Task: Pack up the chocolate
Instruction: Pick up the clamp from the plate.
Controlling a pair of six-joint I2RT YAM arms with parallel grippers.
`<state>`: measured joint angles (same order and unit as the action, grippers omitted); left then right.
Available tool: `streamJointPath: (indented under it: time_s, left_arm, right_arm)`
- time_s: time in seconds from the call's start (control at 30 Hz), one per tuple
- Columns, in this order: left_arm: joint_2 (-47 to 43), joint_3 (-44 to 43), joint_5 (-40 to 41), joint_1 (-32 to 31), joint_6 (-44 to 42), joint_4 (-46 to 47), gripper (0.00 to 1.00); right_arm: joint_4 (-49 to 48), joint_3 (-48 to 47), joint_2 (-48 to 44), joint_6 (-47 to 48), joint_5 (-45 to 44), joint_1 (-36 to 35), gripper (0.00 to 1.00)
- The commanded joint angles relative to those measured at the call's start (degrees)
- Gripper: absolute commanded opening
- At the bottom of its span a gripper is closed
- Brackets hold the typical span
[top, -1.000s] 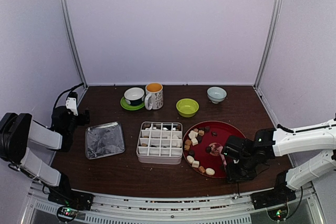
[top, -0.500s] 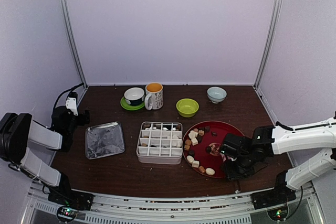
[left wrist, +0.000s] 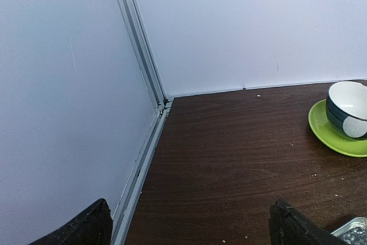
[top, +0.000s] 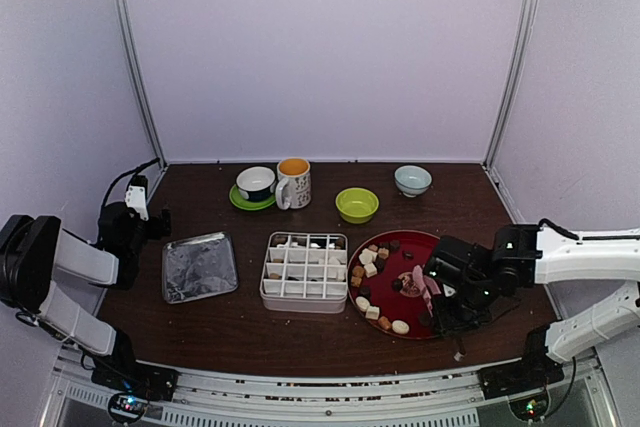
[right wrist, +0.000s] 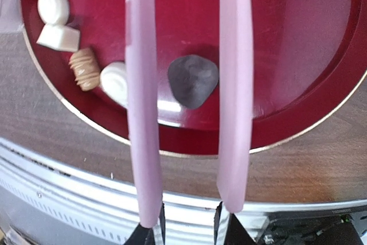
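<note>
- A lab-style robot test booth.
- Plain white wall panels (top: 320,47) meet at aluminium corner posts (top: 135,67).
- Two robot arms (top: 75,259) stand on a metal rail (top: 300,392) at the edge of a dark wooden table (top: 230,332).

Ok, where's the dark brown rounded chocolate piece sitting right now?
In the right wrist view, the dark brown rounded chocolate piece lies on the red round plate, between the arms of the pink plastic tongs, near a white round chocolate.

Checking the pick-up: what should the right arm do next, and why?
Probably lower and squeeze the pink tongs in the right tool: a dark chocolate on the red plate lies between their arms, not yet gripped.
</note>
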<state>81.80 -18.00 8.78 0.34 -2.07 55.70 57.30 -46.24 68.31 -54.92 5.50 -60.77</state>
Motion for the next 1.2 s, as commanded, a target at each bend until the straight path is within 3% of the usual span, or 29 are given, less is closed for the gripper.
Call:
streamJointPath:
  time_s: [0.0,0.33,0.6,1.17]
  left_arm:
    - [-0.15,-0.48,-0.49,0.42,-0.52,3.31,0.98]
    - [-0.16,-0.46,-0.45,0.45,-0.50,3.29,0.98]
    - [-0.16,-0.46,-0.45,0.44,-0.57,3.30,0.98]
    - [-0.15,-0.46,-0.43,0.45,-0.47,3.34,0.98]
  right_arm:
    - [6.68,-3.90,-2.92,4.39,3.47,-0.21,0.29]
    - [15.65,-8.06,-6.53,7.45,13.51,-0.16,0.31]
    - [22.19,-9.96,-7.21,7.39,15.08,-0.05,0.31]
    - [23.45,-9.17,-9.58,5.07,15.78,0.04,0.31]
